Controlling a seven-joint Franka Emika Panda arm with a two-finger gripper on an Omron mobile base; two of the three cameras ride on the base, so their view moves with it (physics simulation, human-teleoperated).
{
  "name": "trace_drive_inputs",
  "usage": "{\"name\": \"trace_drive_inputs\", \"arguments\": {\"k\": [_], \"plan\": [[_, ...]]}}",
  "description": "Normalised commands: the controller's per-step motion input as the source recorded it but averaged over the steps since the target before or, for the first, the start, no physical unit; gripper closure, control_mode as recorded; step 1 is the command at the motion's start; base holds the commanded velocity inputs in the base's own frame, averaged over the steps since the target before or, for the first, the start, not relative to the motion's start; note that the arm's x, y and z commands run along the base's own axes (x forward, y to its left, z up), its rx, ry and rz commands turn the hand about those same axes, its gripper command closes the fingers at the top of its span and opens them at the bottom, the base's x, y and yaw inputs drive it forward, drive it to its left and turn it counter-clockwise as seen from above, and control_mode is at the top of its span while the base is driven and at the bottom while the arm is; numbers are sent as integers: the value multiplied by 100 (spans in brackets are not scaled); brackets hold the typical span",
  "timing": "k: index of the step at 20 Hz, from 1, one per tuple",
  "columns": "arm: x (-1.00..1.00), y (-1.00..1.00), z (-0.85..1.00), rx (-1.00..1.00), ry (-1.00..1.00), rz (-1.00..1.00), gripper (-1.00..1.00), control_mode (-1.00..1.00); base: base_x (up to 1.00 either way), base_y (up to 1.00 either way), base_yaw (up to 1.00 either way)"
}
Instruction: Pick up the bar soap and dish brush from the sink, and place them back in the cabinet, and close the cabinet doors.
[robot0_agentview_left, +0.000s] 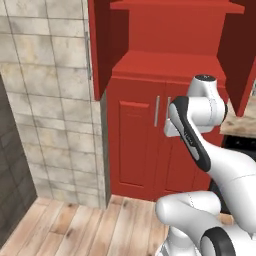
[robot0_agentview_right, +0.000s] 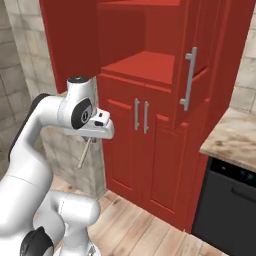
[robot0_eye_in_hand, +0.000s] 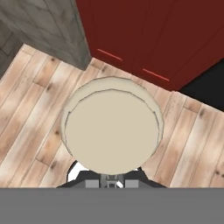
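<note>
My gripper (robot0_agentview_right: 91, 138) points down at the floor and is shut on the dish brush (robot0_agentview_right: 84, 153), whose thin pale handle hangs below the hand. In the hand view the dish brush (robot0_eye_in_hand: 113, 127) shows as a round beige disc that hides the fingertips. The hand hovers in front of the cabinet's lower doors and below the red shelf (robot0_agentview_left: 165, 62). Both cabinet doors stand open: the left door (robot0_agentview_right: 70, 40) and the right door (robot0_agentview_right: 200, 45) with its long silver handle (robot0_agentview_right: 189, 79). The bar soap and the sink are out of view.
Two smaller red doors with short handles (robot0_agentview_right: 140, 116) close the unit's lower part. A stone-tiled wall (robot0_agentview_left: 50, 100) runs on the left. To the right are a stone counter top (robot0_agentview_right: 232, 135) and a black appliance front (robot0_agentview_right: 230, 200). Wooden floor (robot0_eye_in_hand: 35, 113) lies below.
</note>
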Motion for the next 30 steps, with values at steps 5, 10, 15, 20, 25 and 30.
{"name": "trace_drive_inputs", "arguments": {"k": [5, 10, 15, 20, 25, 30], "plan": [[0, 0, 0, 0, 0, 0, 100, 100, 58, 39, -36], [0, 0, 0, 0, 0, 0, 100, 100, 60, 41, -35], [0, 0, 0, 0, 0, 0, 100, 100, 69, 40, -27], [0, 0, 0, 0, 0, 0, 100, 100, 69, 26, -20], [0, 0, 0, 0, 0, 0, 100, 100, 57, 8, -14], [0, 0, 0, 0, 0, 0, 100, 100, 35, 0, -12]]}}
